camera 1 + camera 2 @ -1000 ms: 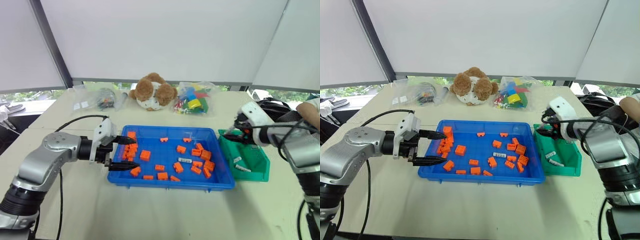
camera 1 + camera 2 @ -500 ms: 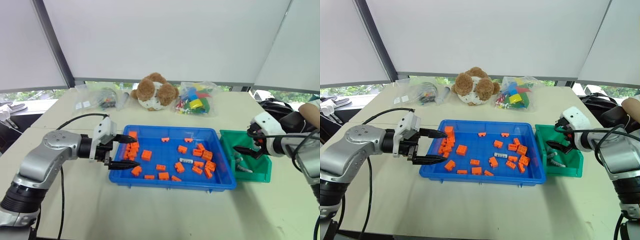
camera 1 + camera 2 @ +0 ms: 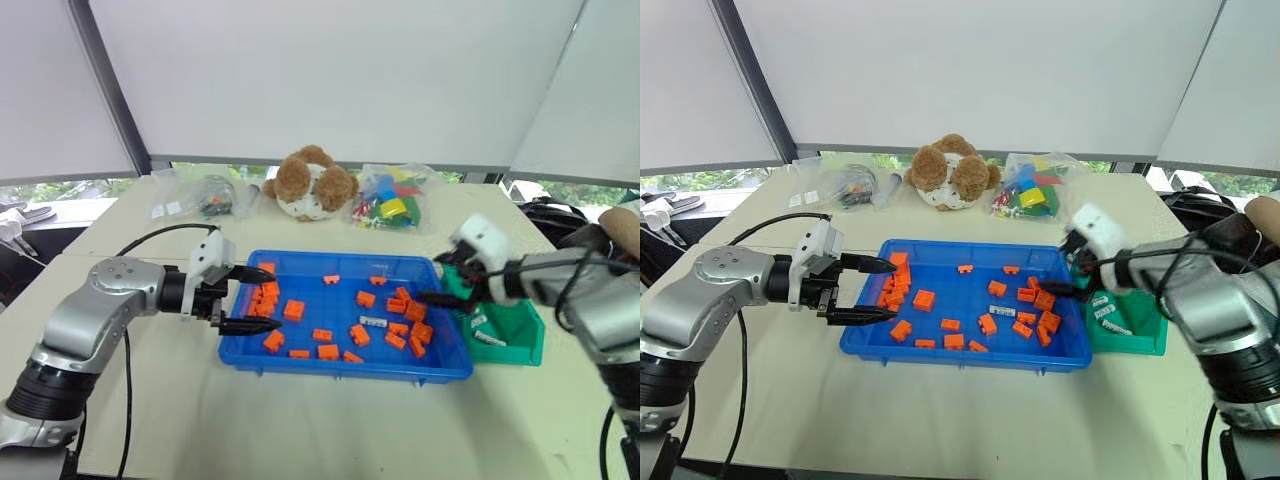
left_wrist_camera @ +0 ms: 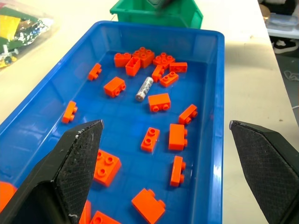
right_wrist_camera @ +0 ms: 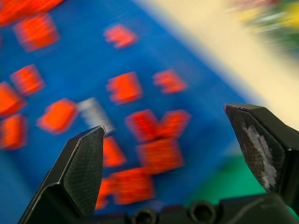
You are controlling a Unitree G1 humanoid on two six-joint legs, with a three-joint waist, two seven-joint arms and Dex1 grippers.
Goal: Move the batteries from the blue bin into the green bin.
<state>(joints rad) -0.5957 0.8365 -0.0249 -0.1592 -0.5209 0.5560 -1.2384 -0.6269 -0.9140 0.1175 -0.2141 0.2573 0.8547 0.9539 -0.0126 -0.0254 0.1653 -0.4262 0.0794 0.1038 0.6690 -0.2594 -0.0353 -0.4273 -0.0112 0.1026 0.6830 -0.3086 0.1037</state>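
Note:
The blue bin (image 3: 340,368) lies mid-table, strewn with orange blocks. One of the batteries (image 3: 372,321) rests right of its centre among the blocks; the wrist views also show this battery (image 4: 144,88) (image 5: 95,113). The green bin (image 3: 515,350) touches the blue bin's right side and holds a few batteries (image 3: 487,338). My right gripper (image 3: 437,285) hangs open over the blue bin's right end, a little right of the loose battery, nothing between its fingers. My left gripper (image 3: 272,298) stands open and empty over the bin's left end, above a cluster of blocks.
A brown plush toy (image 3: 308,183), a bag of coloured blocks (image 3: 388,205) and clear bags (image 3: 200,197) lie along the table's far side. A black bag (image 3: 548,213) and a person's hand (image 3: 622,215) are at the far right.
My right gripper opened over the green bin, then swung left to the blue bin's right end. The left gripper stayed still.

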